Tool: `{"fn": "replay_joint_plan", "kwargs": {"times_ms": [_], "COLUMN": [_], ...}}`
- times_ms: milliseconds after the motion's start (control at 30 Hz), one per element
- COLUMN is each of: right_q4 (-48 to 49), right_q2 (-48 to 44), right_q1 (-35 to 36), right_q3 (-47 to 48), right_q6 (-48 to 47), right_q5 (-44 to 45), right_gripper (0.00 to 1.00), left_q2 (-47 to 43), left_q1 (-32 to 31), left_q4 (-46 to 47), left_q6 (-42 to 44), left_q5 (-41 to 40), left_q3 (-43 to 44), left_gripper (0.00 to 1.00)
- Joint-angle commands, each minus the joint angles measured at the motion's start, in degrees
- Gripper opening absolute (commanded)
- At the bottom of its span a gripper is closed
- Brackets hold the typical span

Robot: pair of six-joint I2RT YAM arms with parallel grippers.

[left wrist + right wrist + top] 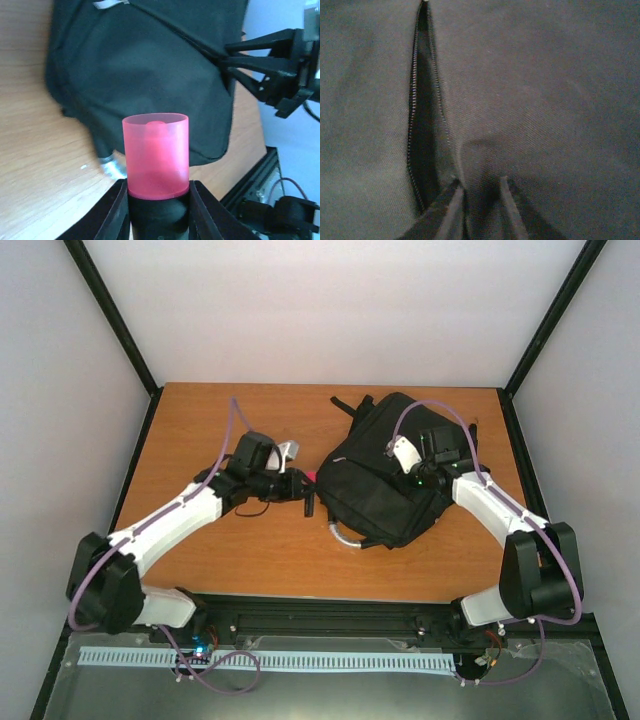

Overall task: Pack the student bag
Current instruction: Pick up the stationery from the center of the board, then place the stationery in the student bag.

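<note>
Holding a pink-capped black tube tight in my left claw, I see the black student bag lying just ahead of it. My right claw, nearly closed, pinches the bag's cloth beside the open zip.

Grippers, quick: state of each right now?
Left gripper: closed on a pink-capped cylinder.
Right gripper: closed, pinching student bag fabric beside the open zip.
</note>
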Motion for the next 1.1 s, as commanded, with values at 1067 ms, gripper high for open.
{"fn": "replay_joint_plan", "kwargs": {"times_ms": [1067], "right_q4": [2.4], "right_q2": [-7.8], "right_q1": [0.3], "right_q3": [-1.2], "right_q6": [-0.2], "right_q5": [-2.1], "right_gripper": [0.03], "left_q2": [48.6], "left_q1": [-11.0], "left_q4": [-0.8], "left_q6": [5.5], "left_q5": [2.1], "left_q3": [45.4], "left_gripper": [0.11]}}
